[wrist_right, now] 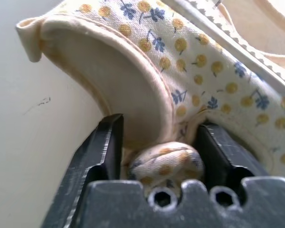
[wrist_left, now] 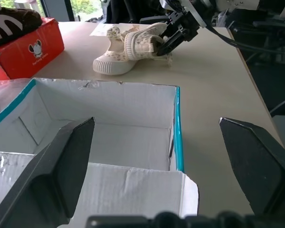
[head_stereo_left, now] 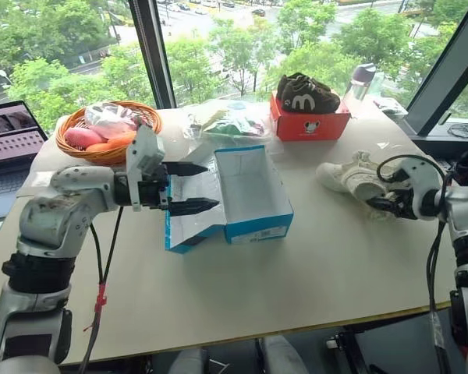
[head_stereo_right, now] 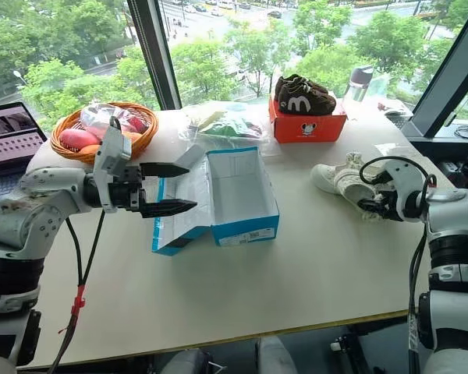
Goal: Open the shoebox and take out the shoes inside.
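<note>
so the shoebox (head_stereo_left: 253,195) is sitting open mid-bench (head_stereo_left: 312,273), lid flopped toward my left side, white inside on show. My left claw (head_stereo_left: 189,187) hangs just above the lid edge, fingers spread wide, nothing in it. The shoes (head_stereo_left: 351,175) are out on the bench off to my right, well apart from the box. My right claw (wrist_left: 164,42) has a finger (wrist_right: 102,145) on each side of one shoe's strap, jaws parted with the fabric bunched between them

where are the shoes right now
The shoes lie on the table at the robot's right, out of the open shoebox, below the red-orange box, with the right gripper at one shoe's strap.
</note>
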